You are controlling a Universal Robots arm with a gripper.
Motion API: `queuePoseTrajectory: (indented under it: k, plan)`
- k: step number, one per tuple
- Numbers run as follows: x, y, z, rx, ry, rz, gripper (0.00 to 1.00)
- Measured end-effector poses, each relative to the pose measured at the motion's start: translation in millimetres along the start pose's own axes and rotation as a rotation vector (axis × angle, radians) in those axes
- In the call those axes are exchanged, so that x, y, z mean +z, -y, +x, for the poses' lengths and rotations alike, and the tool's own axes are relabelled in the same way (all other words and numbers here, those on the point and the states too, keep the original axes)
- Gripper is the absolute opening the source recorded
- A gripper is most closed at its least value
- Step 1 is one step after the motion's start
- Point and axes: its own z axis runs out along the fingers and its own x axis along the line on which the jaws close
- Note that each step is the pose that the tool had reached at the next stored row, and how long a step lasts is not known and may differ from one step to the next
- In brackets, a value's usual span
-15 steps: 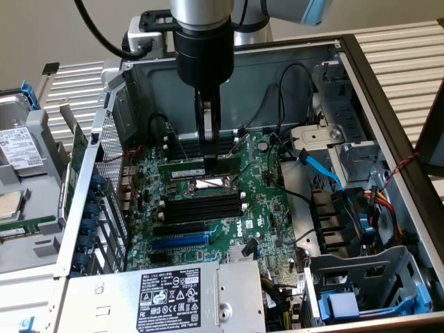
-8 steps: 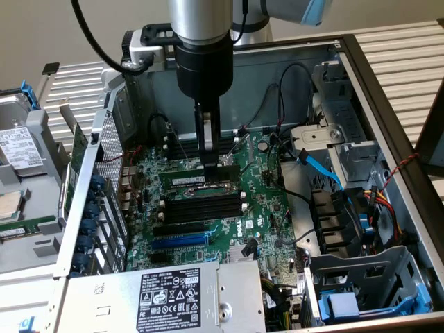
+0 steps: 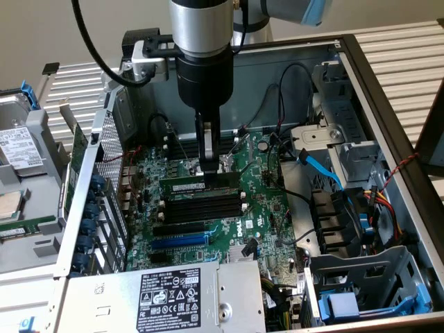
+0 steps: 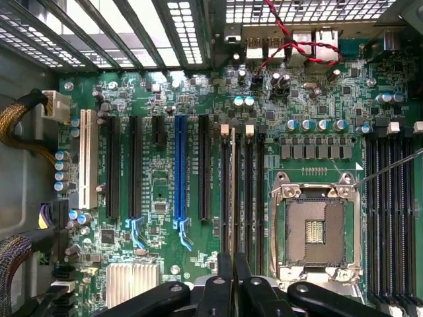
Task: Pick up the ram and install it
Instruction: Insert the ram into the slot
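The ram (image 3: 182, 186) is a thin dark-green stick with a white label. It is held on edge above the bank of black memory slots (image 3: 205, 207) on the green motherboard (image 3: 263, 215). My gripper (image 3: 208, 168) reaches straight down inside the computer case and is shut on the ram's top edge near its middle. In the wrist view the ram (image 4: 232, 185) shows edge-on as a thin pale line above the slots. It runs away from my gripper (image 4: 232, 267), whose black fingers are pressed close together.
A blue expansion slot (image 3: 179, 242) and the power supply (image 3: 166, 295) lie toward the case front. Blue and black cables (image 3: 319, 166) and a drive cage (image 3: 361, 291) crowd the exterior view's right. The open CPU socket (image 4: 316, 228) sits beside the memory slots.
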Motion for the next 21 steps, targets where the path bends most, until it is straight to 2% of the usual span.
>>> queuePoseTrajectory:
  k: [4, 13, 21]
  plan:
    - [0.9, 0.0, 0.2, -0.005, -0.0002, -0.0022, 0.13]
    - [5.7, 0.2, 0.2, -0.007, 0.0001, -0.0017, 0.13]
    - [12.8, 0.6, 1.7, -0.007, 0.0005, 0.0015, 0.13]
